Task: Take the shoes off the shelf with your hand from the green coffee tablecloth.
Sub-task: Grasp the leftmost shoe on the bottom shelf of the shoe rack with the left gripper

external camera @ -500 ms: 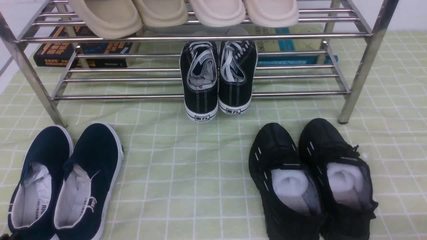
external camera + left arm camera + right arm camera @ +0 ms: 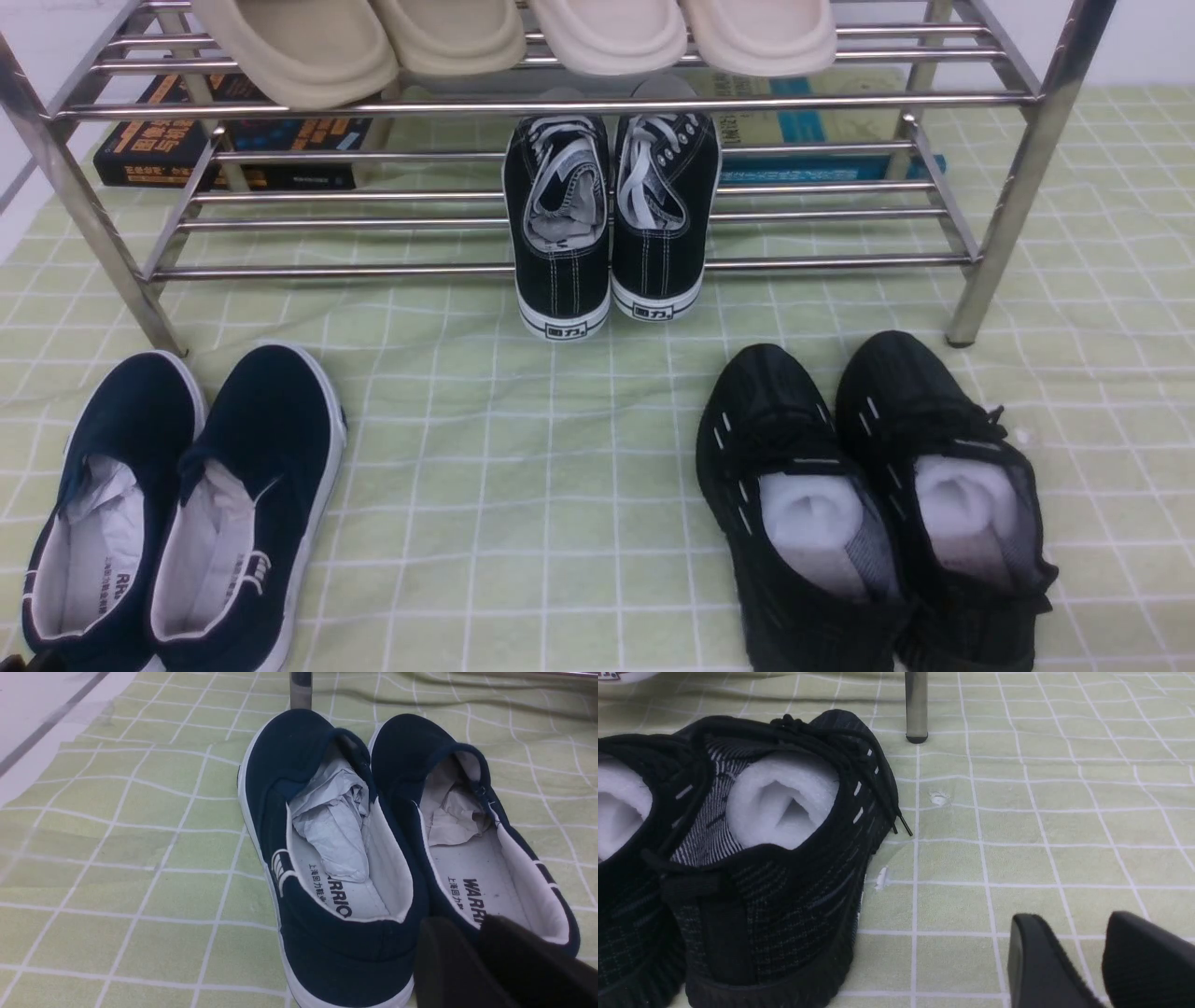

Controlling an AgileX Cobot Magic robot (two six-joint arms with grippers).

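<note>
The shoes (image 2: 611, 224), black canvas sneakers with white laces, stand side by side on the lower tier of the shelf (image 2: 373, 272), heels toward me and overhanging the front rail. The green coffee tablecloth (image 2: 523, 467) lies under everything. Neither hand shows in the front view. My left gripper (image 2: 467, 921) hovers low behind the heels of the navy slip-ons (image 2: 327, 858), its fingers slightly apart and empty. My right gripper (image 2: 1073, 924) hovers over bare cloth beside the black mesh trainers (image 2: 761, 858), its fingers a little apart and empty. Both are far from the sneakers.
Navy slip-ons (image 2: 187, 513) sit front left and black trainers (image 2: 868, 485) front right on the cloth. Beige slippers (image 2: 513, 37) fill the top tier. Books (image 2: 168, 140) lie behind the rack. Rack legs stand near each gripper, one in the left wrist view (image 2: 300, 690) and one in the right wrist view (image 2: 916, 709).
</note>
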